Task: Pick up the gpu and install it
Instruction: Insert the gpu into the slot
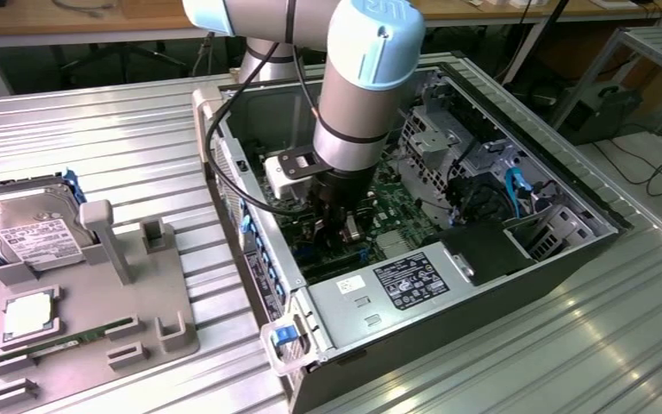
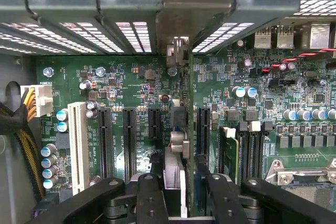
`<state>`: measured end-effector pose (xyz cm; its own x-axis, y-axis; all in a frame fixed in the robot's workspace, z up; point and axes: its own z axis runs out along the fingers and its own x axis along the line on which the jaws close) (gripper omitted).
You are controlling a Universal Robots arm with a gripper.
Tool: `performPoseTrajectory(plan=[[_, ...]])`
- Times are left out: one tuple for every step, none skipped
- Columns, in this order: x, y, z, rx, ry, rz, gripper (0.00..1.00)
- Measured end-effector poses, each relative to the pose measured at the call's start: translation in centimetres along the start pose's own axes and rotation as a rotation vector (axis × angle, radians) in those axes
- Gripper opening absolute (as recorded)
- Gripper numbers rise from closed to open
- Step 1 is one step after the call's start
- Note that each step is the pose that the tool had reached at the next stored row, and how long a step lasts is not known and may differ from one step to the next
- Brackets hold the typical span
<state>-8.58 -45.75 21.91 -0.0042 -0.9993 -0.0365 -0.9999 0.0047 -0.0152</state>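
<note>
One card, the gpu (image 2: 177,156), sits edge-on between my open fingers (image 2: 152,192), my gripper (image 1: 343,226) deep inside the computer case (image 1: 561,250), twelve o'clock toward the motherboard (image 2: 131,87) slots, lift done, seating not yet finished.

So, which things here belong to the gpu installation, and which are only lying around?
Belonging to the job:
- gpu, standing edge-on between the open fingers at the motherboard
- black expansion slots
- open computer case

Only lying around:
- hard drive, propped on the grey fixture tray
- memory stick in the tray
- processor in the tray
</note>
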Motion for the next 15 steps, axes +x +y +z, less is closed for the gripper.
performPoseTrajectory(plan=[[0.00, 0.00, -0.01, -0.0001, 0.0001, 0.000, 0.36], [0.00, 0.00, -0.01, -0.0001, 0.0001, 0.000, 0.36], [0.00, 0.00, -0.01, -0.0001, 0.0002, 0.000, 0.36], [0.00, 0.00, -0.01, -0.0001, 0.0002, 0.000, 0.36], [0.00, 0.00, -0.01, -0.0001, 0.0002, 0.000, 0.36], [0.01, 0.00, -0.02, -0.0003, 0.0008, 0.000, 0.35], [0.01, 0.00, -0.03, -0.0002, 0.0007, 0.000, 0.35], [0.01, 0.00, -0.02, -0.0002, 0.0005, 0.000, 0.28], [0.01, 0.00, -0.02, -0.0002, 0.0005, 0.000, 0.28], [0.01, 0.00, -0.02, -0.0002, 0.0004, 0.000, 0.28], [0.00, 0.00, -0.02, -0.0002, 0.0003, 0.000, 0.28], [0.00, 0.00, -0.01, -0.0001, 0.0003, 0.000, 0.28], [0.00, 0.00, -0.01, -0.0001, 0.0001, 0.000, 0.28], [-0.01, 0.00, 0.00, 0.0000, -0.0003, 0.000, 0.29], [0.00, 0.00, 0.00, 0.0000, 0.0000, 0.000, 0.29]])
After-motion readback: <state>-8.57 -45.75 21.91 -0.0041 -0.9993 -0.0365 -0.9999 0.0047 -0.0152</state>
